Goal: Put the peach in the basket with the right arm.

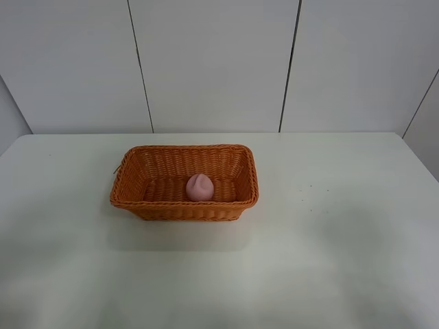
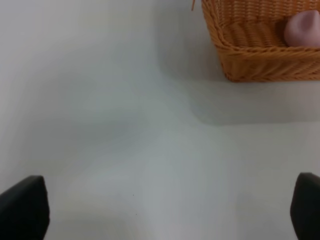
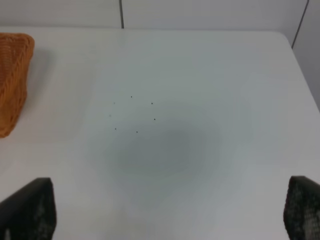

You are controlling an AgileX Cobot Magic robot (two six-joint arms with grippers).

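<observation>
White table (image 1: 329, 260) seen from above, with the basket (image 1: 140, 205) set left of the table's middle, its long axis running across the view. The peach (image 1: 199, 187) lies inside the basket, on the woven floor close to the near long wall and slightly right of the basket's centre; the placement therefore appears complete. Neither arm enters the overhead view. Right gripper (image 3: 165, 212): fingers spread wide, nothing between them, held over bare table; only the basket's end wall shows at the edge of its wrist view, so the peach lies off to the robot's left of this gripper, beyond that wall. Left gripper (image 2: 167, 207): likewise wide and empty, with a basket corner and the peach ahead of it. Judged from these views, no further reach seems required.
</observation>
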